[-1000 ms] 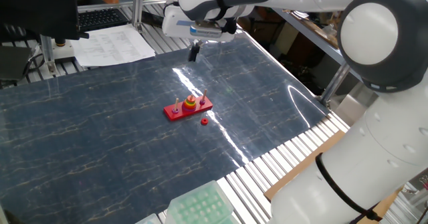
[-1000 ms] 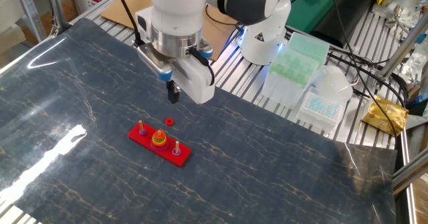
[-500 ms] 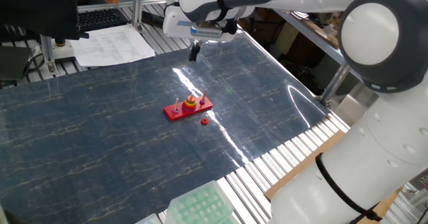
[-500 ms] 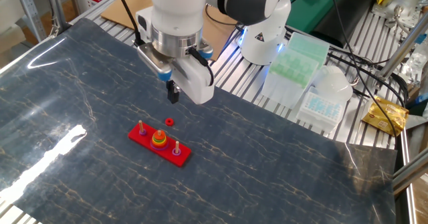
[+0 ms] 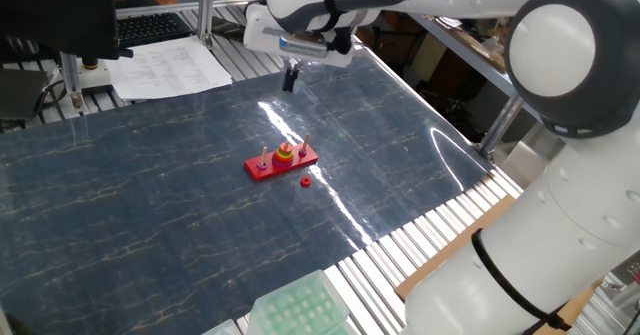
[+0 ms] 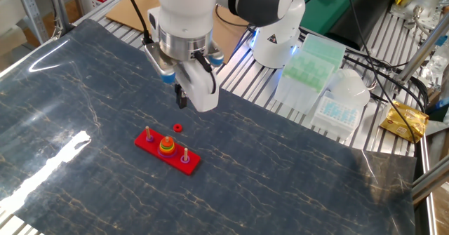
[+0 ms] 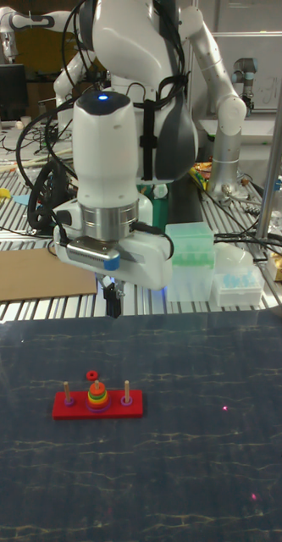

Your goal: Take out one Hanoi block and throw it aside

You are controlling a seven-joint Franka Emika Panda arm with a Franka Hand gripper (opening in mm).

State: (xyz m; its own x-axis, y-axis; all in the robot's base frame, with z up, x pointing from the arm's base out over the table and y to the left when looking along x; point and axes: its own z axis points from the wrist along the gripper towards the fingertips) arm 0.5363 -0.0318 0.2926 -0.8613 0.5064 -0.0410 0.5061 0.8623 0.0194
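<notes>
- One fixed view: the small round red Hanoi block (image 5: 304,182) lies on the dark marbled table (image 5: 150,205), just beside the red pegged base (image 5: 282,162).
- Other fixed view: the black two-finger gripper (image 6: 182,97) hangs above, fingers pinched narrow, empty.
- Tall view: the block sits just behind the base.

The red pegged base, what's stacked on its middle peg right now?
On the red pegged base, the middle peg holds a disc stack: purple lowest, red, yellow, green, then reddish-orange. The discs beneath green are visible. One small red disc lies on the table.
</notes>
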